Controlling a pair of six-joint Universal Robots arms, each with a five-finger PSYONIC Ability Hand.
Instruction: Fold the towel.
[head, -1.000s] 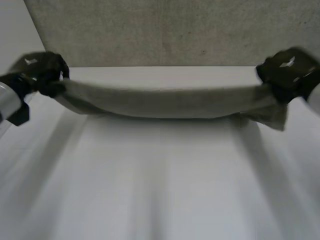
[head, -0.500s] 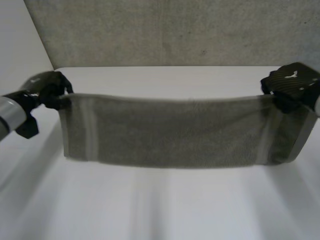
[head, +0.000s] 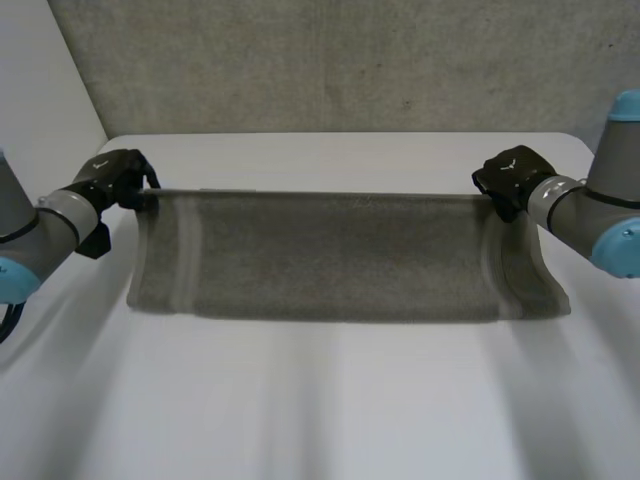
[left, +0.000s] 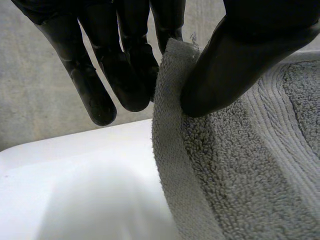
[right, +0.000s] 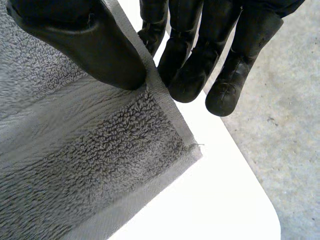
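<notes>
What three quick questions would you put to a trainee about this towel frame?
1. True or false: the left hand pinches the towel between thumb and fingers.
2. Where does the right hand grip the towel? A: at its middle. B: on its edge, close to a corner. C: nowhere, it hovers clear of it.
3. Fill in: the towel is spread between the two hands over the white ____.

Key: 1 true. 2 B. 3 table.
</notes>
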